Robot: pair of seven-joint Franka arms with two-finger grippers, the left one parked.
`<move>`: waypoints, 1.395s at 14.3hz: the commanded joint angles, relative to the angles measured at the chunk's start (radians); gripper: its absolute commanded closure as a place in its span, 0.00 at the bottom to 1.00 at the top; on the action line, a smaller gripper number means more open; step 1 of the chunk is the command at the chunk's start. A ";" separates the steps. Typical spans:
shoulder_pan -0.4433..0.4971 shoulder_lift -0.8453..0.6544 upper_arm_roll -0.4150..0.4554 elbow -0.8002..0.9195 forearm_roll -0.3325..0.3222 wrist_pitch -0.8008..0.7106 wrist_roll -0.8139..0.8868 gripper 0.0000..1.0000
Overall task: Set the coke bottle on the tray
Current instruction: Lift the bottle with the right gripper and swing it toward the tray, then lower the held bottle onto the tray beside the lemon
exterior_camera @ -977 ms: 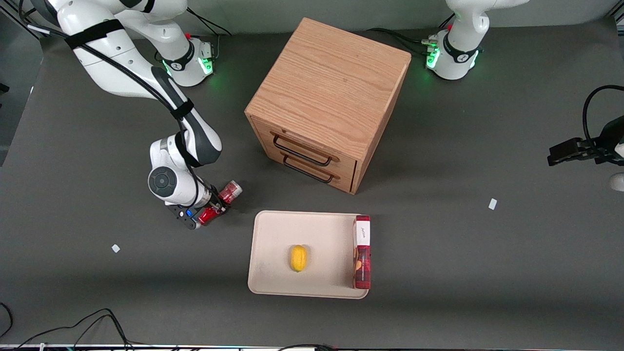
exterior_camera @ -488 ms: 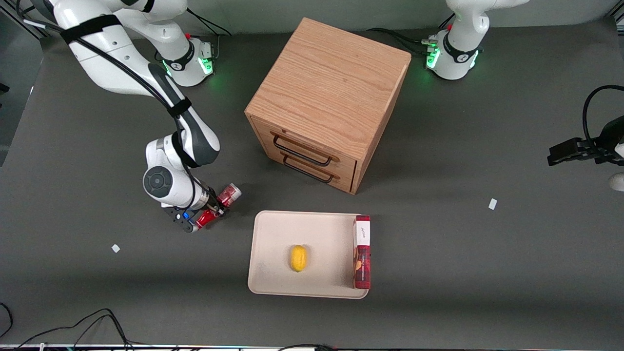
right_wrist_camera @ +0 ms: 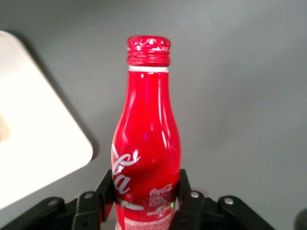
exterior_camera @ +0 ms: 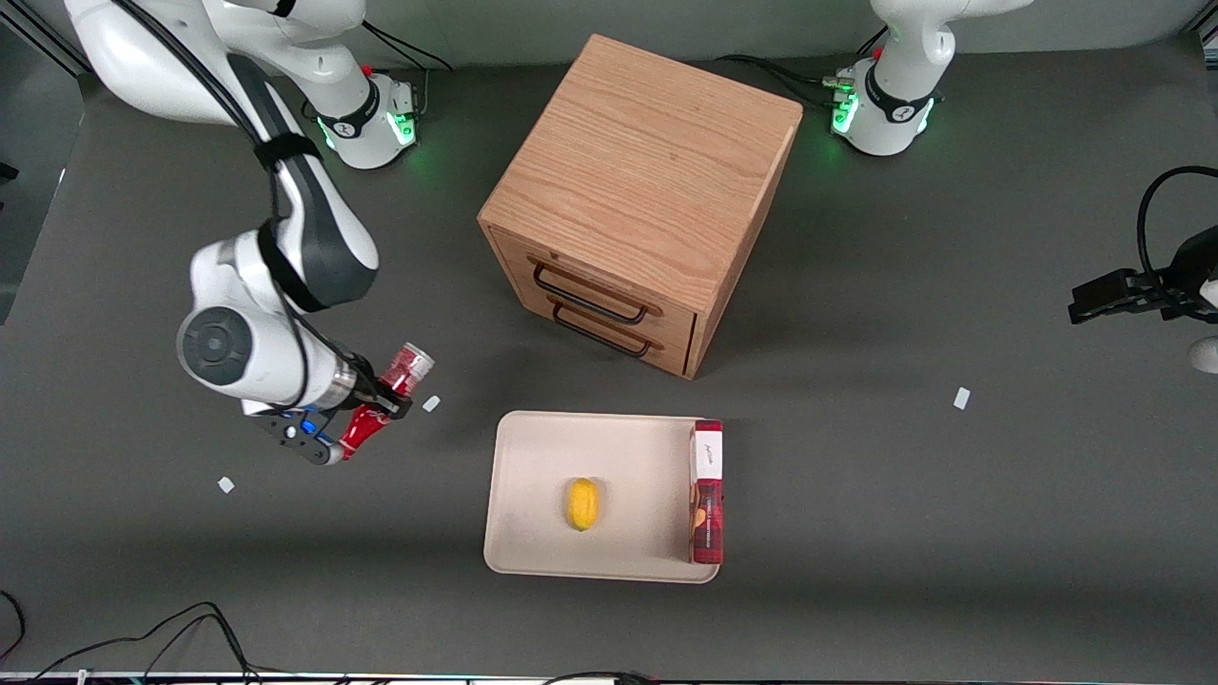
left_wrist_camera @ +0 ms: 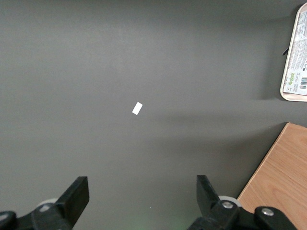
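the coke bottle [exterior_camera: 381, 404] is clamped across its lower body by the gripper [exterior_camera: 366, 409], lying tilted with its silvery base pointing away from the front camera and its capped neck toward it. it is held above the dark table [exterior_camera: 952, 533], clear of the surface. in the right wrist view the fingers [right_wrist_camera: 106, 189] press on both flanks of the bottle [right_wrist_camera: 146, 148], closed down to its width — the bottle's base is cut off by the frame edge there, and the wrist body hides part of it in the front view.

the tray [exterior_camera: 533, 476] lies just beside the gripper, toward the parked arm's end, and a little nearer the front camera; its rounded corner [right_wrist_camera: 72, 143] shows close to the bottle in the wrist view. bare table separates the gripper from the tray's near rim. on the tray a small yellow object [exterior_camera: 582, 503] sits around the middle, and a long red box [exterior_camera: 707, 491] lies along the edge farthest from the gripper, leaving the nearest strip bare.

a wooden drawer cabinet [exterior_camera: 638, 200] stands farther from the front camera than the tray. a small white scrap [exterior_camera: 431, 403] lies on the table just beside the bottle; what it is cannot be made out.
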 commanded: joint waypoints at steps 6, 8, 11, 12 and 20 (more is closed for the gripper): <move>0.124 0.096 0.024 0.414 -0.176 -0.221 -0.275 0.88; 0.142 0.174 0.026 0.506 -0.174 -0.200 -0.359 0.86; 0.147 0.268 0.041 0.552 -0.170 -0.045 -0.460 0.79; 0.149 0.299 0.043 0.552 -0.170 0.004 -0.473 0.75; 0.153 0.495 0.046 0.545 -0.150 0.247 -0.483 0.75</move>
